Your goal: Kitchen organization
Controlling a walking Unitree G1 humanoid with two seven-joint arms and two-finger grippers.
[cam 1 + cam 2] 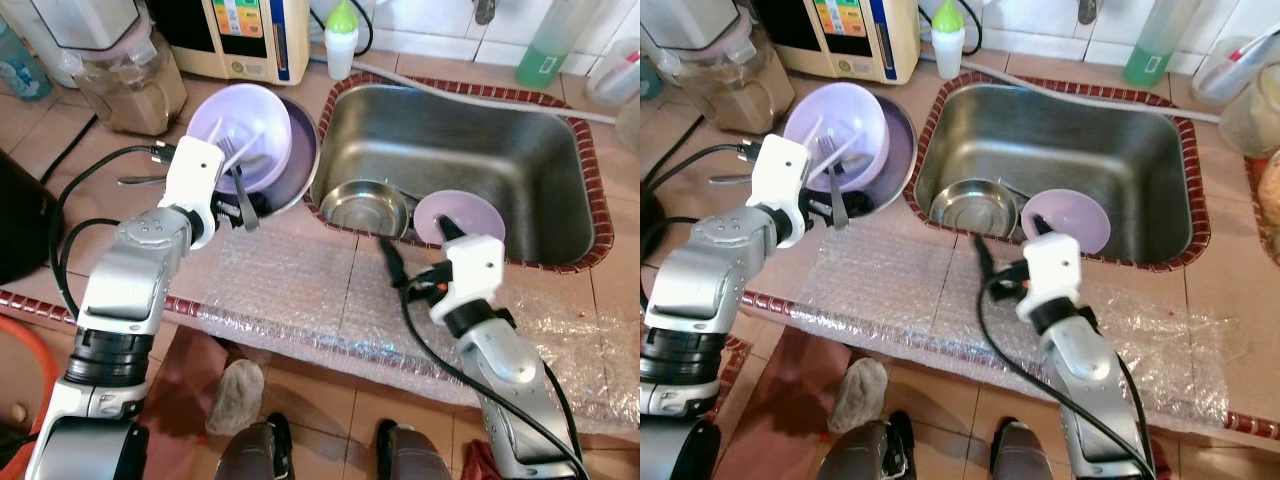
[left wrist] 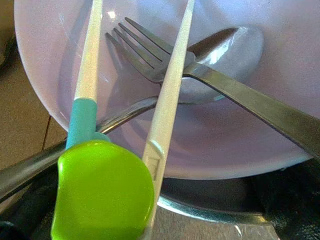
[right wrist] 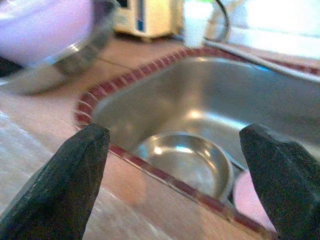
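A purple bowl (image 1: 245, 135) sits inside a steel bowl (image 1: 300, 165) on the counter left of the sink (image 1: 560, 150). It holds a fork (image 2: 150, 55), a spoon (image 2: 225, 50) and white training chopsticks with a green joint (image 2: 102, 192). My left gripper (image 1: 245, 205) hovers at this bowl's near rim, fingers apart on either side of the green joint. My right gripper (image 1: 418, 245) stands open over the sink's front edge with nothing between its fingers (image 3: 65, 185). Just beyond it in the sink lie a small steel bowl (image 1: 365, 208) and a purple dish (image 1: 465, 212).
Bubble wrap (image 1: 300, 290) covers the front of the counter. A blender jar (image 1: 125, 85), a water purifier (image 1: 240, 35) and a green-capped bottle (image 1: 341, 40) line the back. A green bottle (image 1: 550, 45) stands behind the sink. A cloth (image 1: 235, 395) lies on the floor.
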